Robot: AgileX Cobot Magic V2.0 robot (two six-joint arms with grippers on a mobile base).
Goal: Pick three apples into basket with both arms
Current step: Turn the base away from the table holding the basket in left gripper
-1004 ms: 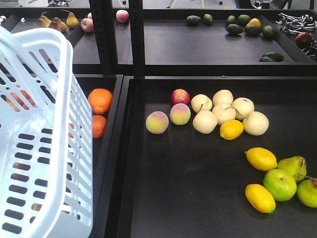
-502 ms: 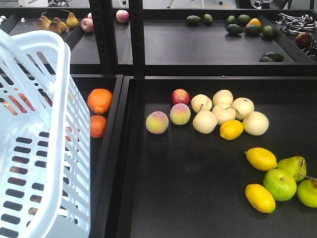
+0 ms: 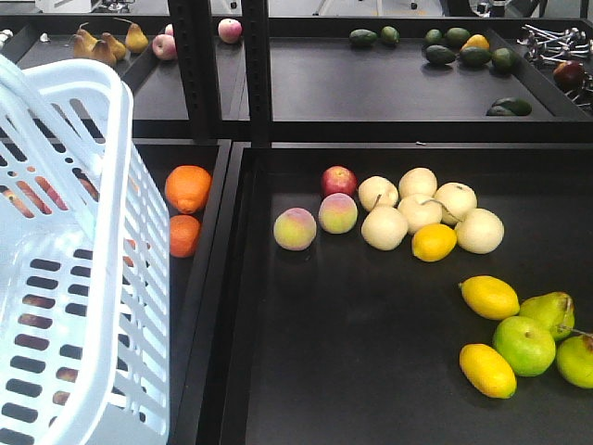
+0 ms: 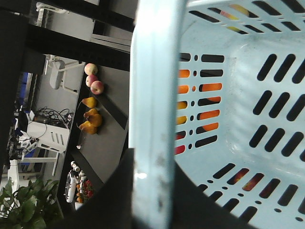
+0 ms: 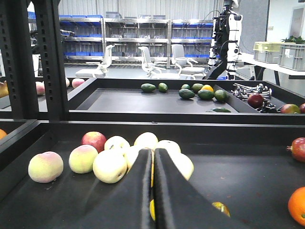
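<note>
Clamping the basket (image 4: pixel 153 95) rim, the left hand (image 4: pixel 152 202) holds it tilted.

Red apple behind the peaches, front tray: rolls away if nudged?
Probably rolls: the red apple is round, on a flat smooth tray. The peach close in front may stop it that way. Its skin looks glossy, so possibly slippery in a pinch.

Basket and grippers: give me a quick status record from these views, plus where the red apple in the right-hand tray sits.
basket: tilted, far left of the front view; no fruit in the part of its inside that shows
left gripper: shut on the basket rim
right gripper: shut, empty, low over the right tray
red apple: back of the fruit cluster, just behind a peach
</note>
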